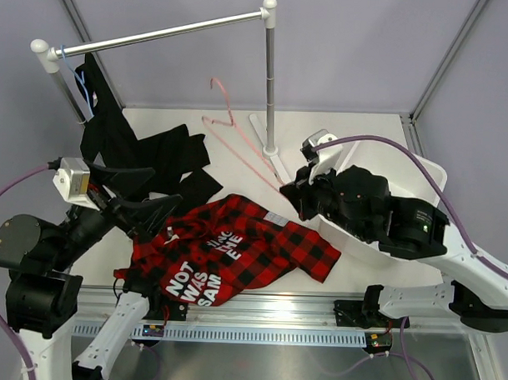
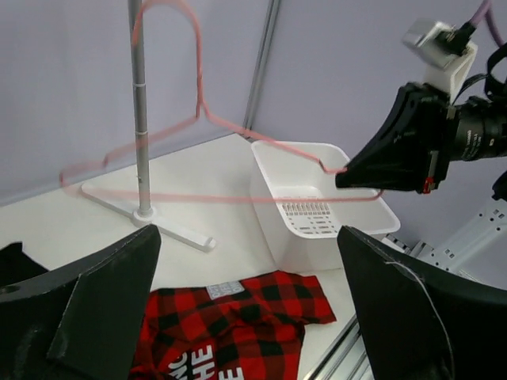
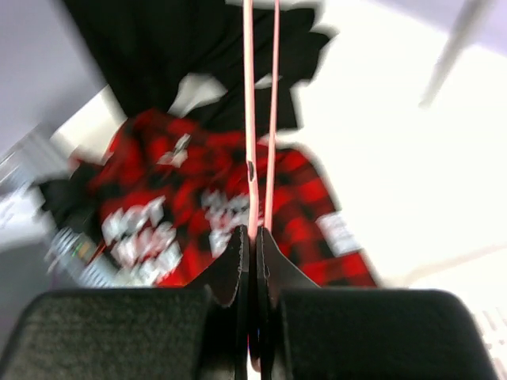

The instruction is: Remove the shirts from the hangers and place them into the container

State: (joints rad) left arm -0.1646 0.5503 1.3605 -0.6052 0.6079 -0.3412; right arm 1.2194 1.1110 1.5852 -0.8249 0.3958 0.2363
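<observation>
The pink hanger (image 1: 239, 148) hangs bare in the air, and my right gripper (image 1: 284, 189) is shut on its wire at one corner. In the right wrist view the jaws (image 3: 255, 234) pinch the two pink wires (image 3: 247, 119). The red-and-black plaid shirt (image 1: 235, 252) lies crumpled on the table with its white lettering up. My left gripper (image 1: 169, 187) stands open high above its left part, holding nothing (image 2: 249, 237). The black shirt (image 1: 122, 144) hangs from the blue hanger (image 1: 78, 75) at the rail's left end and spills onto the table. The white container (image 1: 430, 175) sits at right under my right arm.
The silver rail (image 1: 159, 32) spans the back on a post (image 1: 270, 90) with a white foot. In the left wrist view the post (image 2: 140, 119) rises to the left of the container (image 2: 317, 206). A metal track (image 1: 258, 319) runs along the near edge.
</observation>
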